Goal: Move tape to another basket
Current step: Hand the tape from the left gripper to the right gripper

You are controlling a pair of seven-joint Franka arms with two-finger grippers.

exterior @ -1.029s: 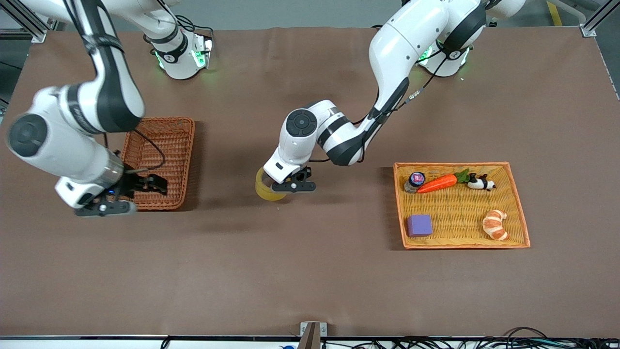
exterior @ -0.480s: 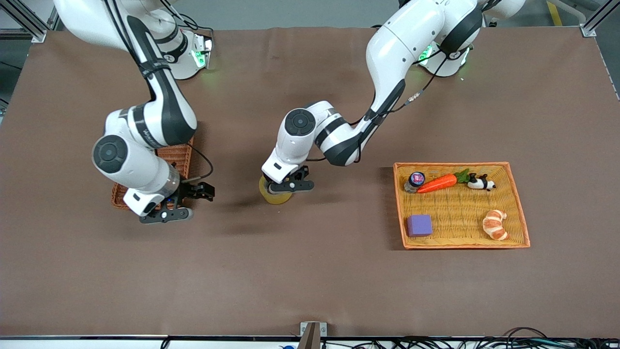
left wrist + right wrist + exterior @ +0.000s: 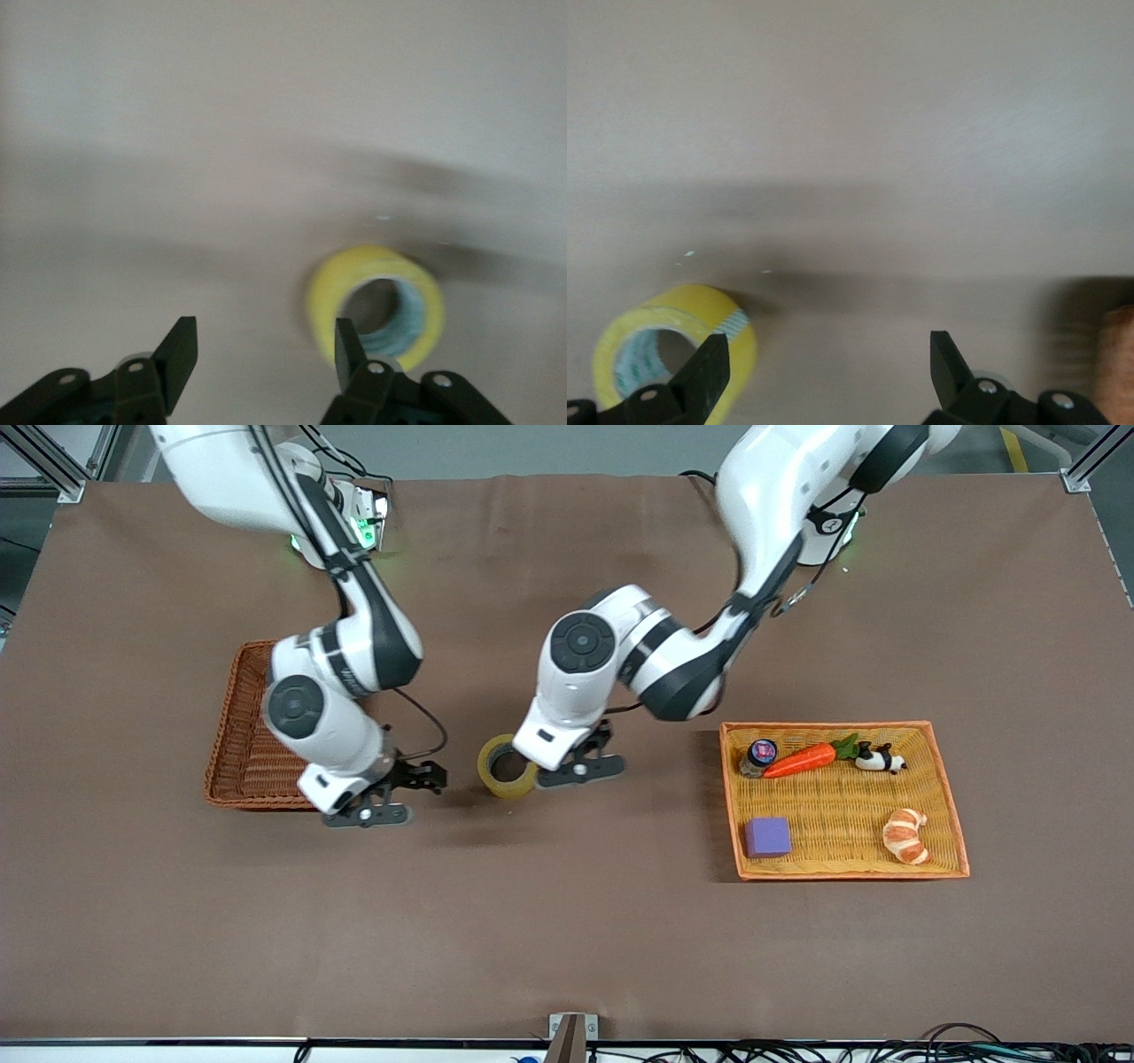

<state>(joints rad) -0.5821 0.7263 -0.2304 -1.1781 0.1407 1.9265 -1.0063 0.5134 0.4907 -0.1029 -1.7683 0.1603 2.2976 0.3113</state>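
The tape [image 3: 507, 766], a yellowish roll, lies on the brown table between the reddish-brown wicker basket [image 3: 237, 731] and the flat tray. My left gripper [image 3: 589, 755] is open and empty, just beside the tape toward the left arm's end. In the left wrist view the tape [image 3: 376, 305] lies past one of the fingertips [image 3: 347, 343] of the left gripper [image 3: 262, 350]. My right gripper [image 3: 399, 793] is open and empty, between the basket and the tape. In the right wrist view the tape [image 3: 682, 354] lies by one fingertip of the right gripper [image 3: 830, 363]. The right arm hides part of the basket.
A flat orange-yellow woven tray [image 3: 948, 797] stands toward the left arm's end. It holds a toy carrot [image 3: 802, 759], a small jar [image 3: 759, 755], a purple cube [image 3: 766, 837], a croissant [image 3: 906, 835] and a black-and-white figure [image 3: 879, 759].
The left gripper has let go of the tape, which now lies on the table, and has moved off toward the tray. The right gripper has moved from the basket toward the tape.
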